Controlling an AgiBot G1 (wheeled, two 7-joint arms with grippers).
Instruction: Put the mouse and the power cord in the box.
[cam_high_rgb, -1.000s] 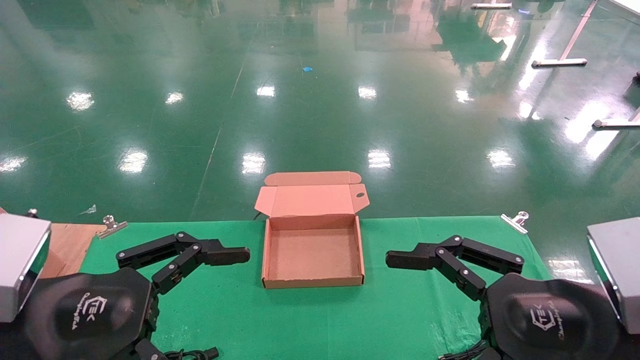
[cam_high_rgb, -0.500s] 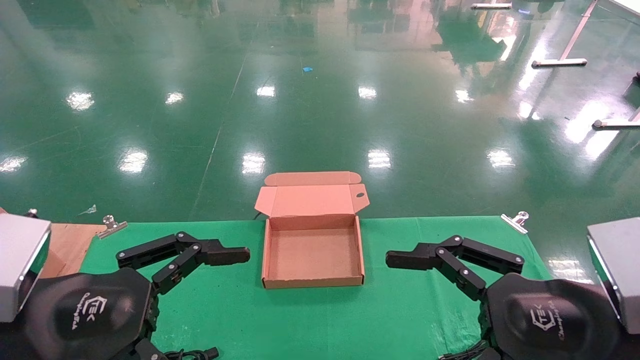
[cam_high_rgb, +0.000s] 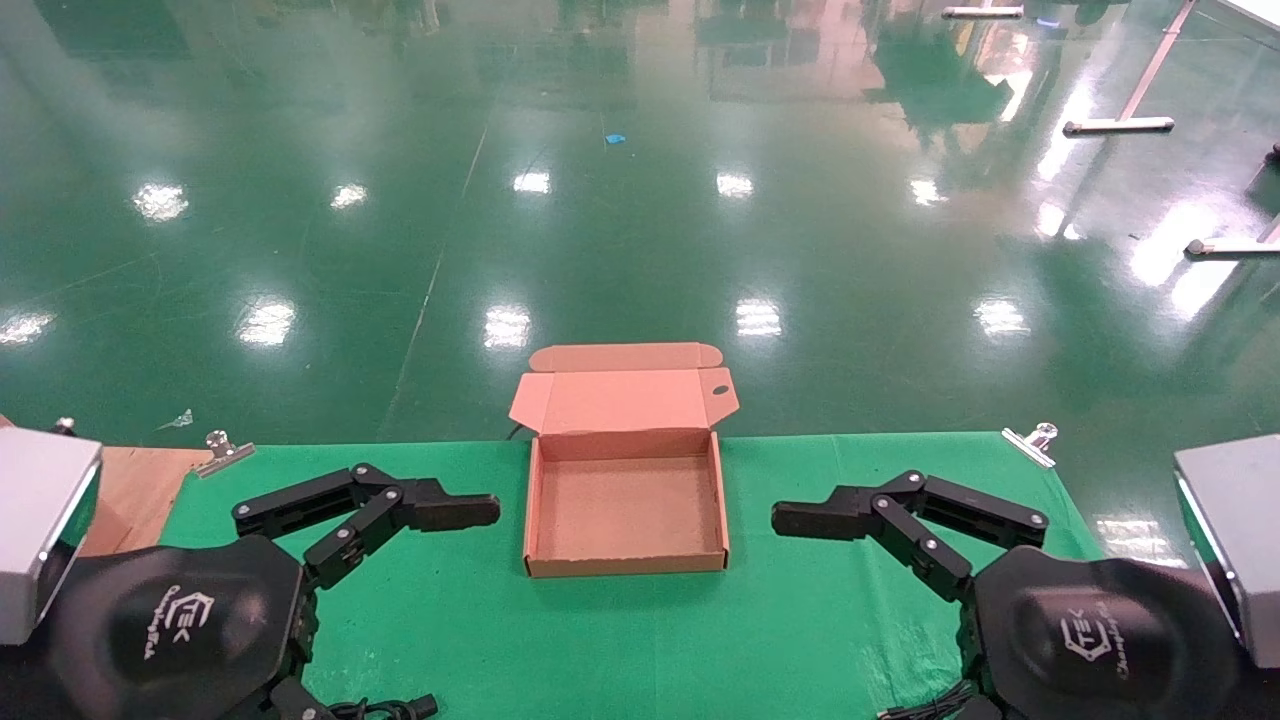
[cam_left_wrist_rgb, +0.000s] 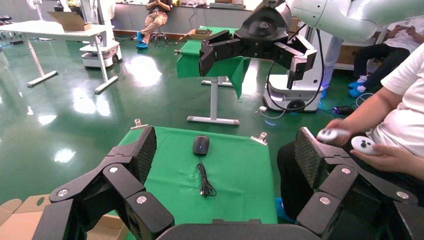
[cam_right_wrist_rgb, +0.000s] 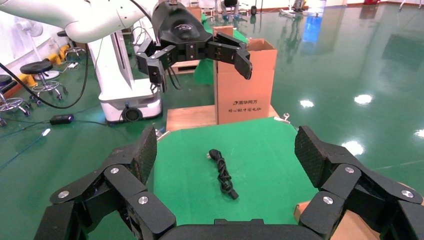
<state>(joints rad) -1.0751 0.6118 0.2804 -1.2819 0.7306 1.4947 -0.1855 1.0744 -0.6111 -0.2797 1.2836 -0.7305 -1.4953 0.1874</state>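
While both arms wait, the head view shows the shallow brown cardboard box (cam_high_rgb: 626, 505) open on the green-covered desk (cam_high_rgb: 620, 640), lid folded back so its floor is free. The left tool (cam_high_rgb: 440, 510) and right tool (cam_high_rgb: 825, 517) flank it, fingers spread and holding nothing. From the left wrist, the small black oval mouse (cam_left_wrist_rgb: 201, 145) lies across the cloth, cable trailing. From the right wrist, the thick black power cord (cam_right_wrist_rgb: 223, 174) lies bundled, well apart from everything.

"TEK" logo reads on left wrist housing (cam_high_rgb: 175, 622) and right wrist housing (cam_high_rgb: 1095, 632); Chinese print on tall carton (cam_right_wrist_rgb: 243, 106) legible
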